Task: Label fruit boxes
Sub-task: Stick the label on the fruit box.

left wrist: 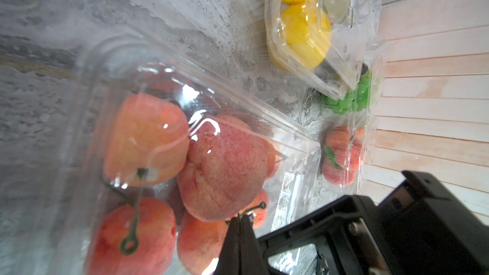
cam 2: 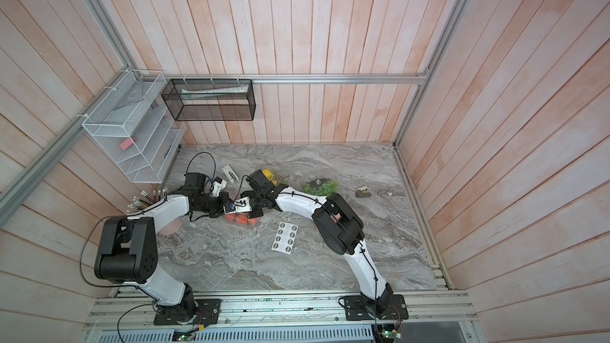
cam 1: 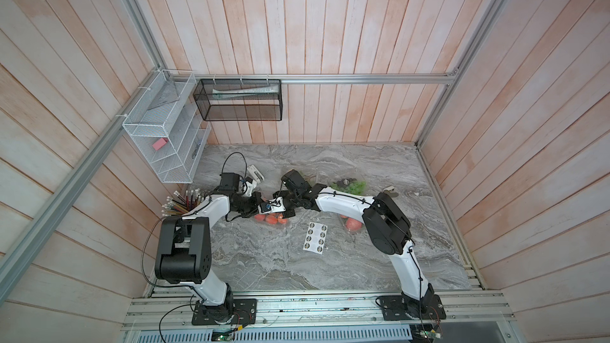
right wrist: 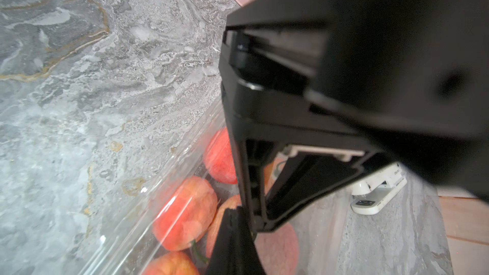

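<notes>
Grey veined stone-look counter [cam 1: 297, 268], enclosed on three sides by walls of pale pink-washed wooden planks [cam 1: 330, 21] and framed by aluminium rails [cam 1: 346, 79]. A white wire-mesh rack [cam 1: 155, 133] and a black mesh basket [cam 1: 237, 102] are hung in the far left corner. A bundle of pencils [cam 1: 183, 202] is stood below the rack. A white sheet of round stickers [cam 1: 315, 237] is laid flat at mid-counter, and a white stapler [cam 1: 255, 173] lies behind the left wrist.

In both top views the two arms are seen converging over a clear plastic clamshell box of red-orange fruit [cam 1: 272, 220]. A clear clamshell box of green and dark grapes [cam 1: 355, 188] lies behind the right forearm. A second clear box of red-orange fruit [cam 1: 351, 225] is partly hidden beneath that forearm. The clear clamshell box of yellow fruit [cam 2: 268, 173] is shown in a top view beside the right wrist motor and is seen plainly only from the left wrist. A pink round object [cam 2: 171, 226] under the left forearm is likewise shown.

The left fingers [left wrist: 238, 234] are pressed together to a point, as are the right fingers [right wrist: 232, 234]. Whether anything thin is pinched between either pair cannot be told. Both tips are placed close together over the lid of the first red-orange box, well apart from the other three boxes. Contact with the lid cannot be confirmed.
</notes>
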